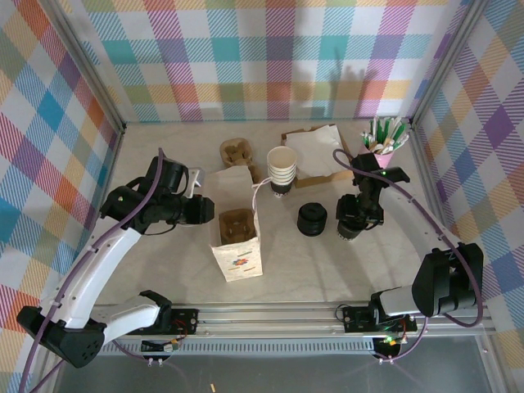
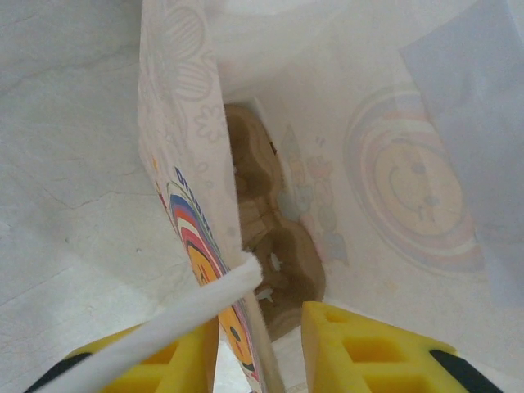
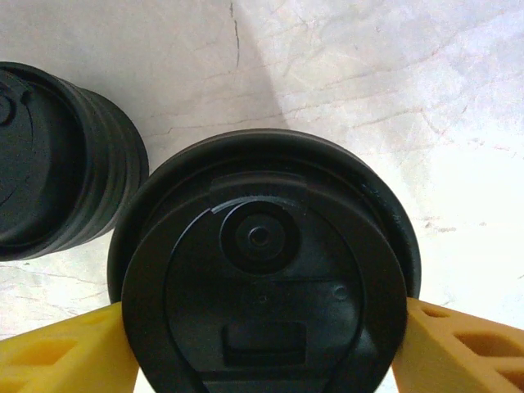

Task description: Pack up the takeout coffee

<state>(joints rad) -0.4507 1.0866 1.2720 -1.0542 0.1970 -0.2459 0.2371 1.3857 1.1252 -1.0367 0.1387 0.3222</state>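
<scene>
The takeout coffee [image 3: 262, 270] stands on the table, its round black lid facing up in the right wrist view. My right gripper [image 3: 266, 364] is straight above it [image 1: 354, 228], jaws wide on either side of the lid, and the fingertips are hidden under its rim. A white paper bag [image 1: 239, 255] stands upright at the centre with a brown cup carrier [image 1: 236, 225] inside. My left gripper [image 1: 205, 210] is at the bag's left rim. In the left wrist view the bag wall [image 2: 180, 123] passes between the parted jaws with gaps on both sides, and the white handle [image 2: 164, 327] lies across one finger.
A squat stack of black lids [image 1: 312, 219] sits just left of the coffee. Behind it are a stack of lidless cream cups [image 1: 282, 169], a second carrier [image 1: 236, 151], a cardboard box of napkins [image 1: 315, 151] and a pink cup of stirrers [image 1: 383, 135].
</scene>
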